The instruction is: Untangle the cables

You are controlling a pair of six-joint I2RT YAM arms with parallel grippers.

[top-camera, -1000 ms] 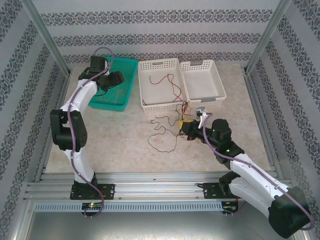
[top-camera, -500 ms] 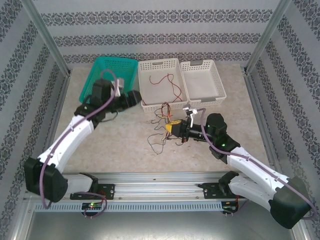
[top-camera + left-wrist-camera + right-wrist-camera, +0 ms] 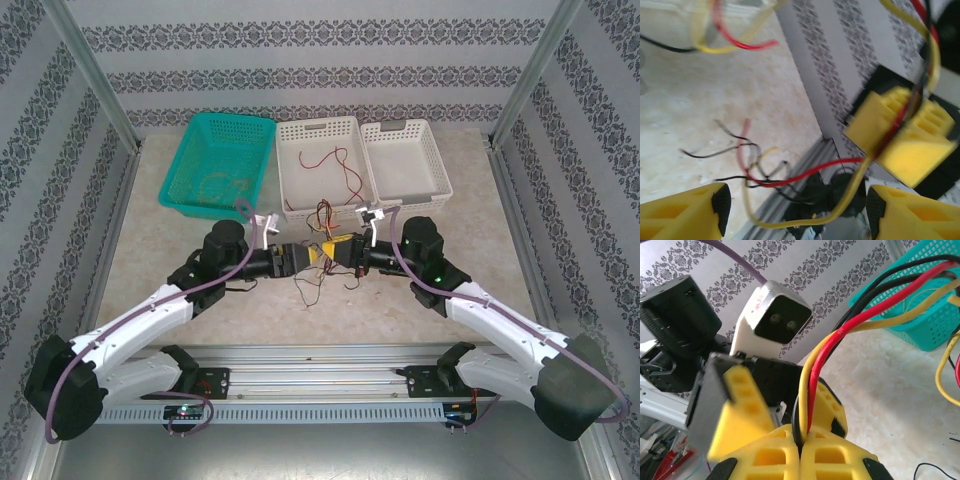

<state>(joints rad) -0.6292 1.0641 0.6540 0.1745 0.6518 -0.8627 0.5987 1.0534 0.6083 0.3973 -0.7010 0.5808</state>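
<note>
My right gripper (image 3: 801, 440) is shut on a bundle of red, yellow and black cables (image 3: 812, 380) that rise from between its yellow fingers. In the top view the right gripper (image 3: 338, 254) holds the bundle above the table's middle, with loose cable ends (image 3: 312, 285) trailing on the table. The left gripper (image 3: 303, 257) faces it tip to tip, open. From the left wrist its yellow fingers (image 3: 685, 215) stand wide apart, and a yellow cable (image 3: 840, 205) and a red cable (image 3: 805, 172) cross the gap without touching them.
A teal basket (image 3: 232, 118) stands at the back left. Beside it a white basket (image 3: 320, 123) holds a red wire (image 3: 340, 165), and another white basket (image 3: 405, 125) sits to its right. An aluminium rail (image 3: 320, 365) runs along the near edge.
The left arm swung from the teal basket down to the table's middle, meeting the right gripper. The right gripper moved left with the cable bundle still in it.
</note>
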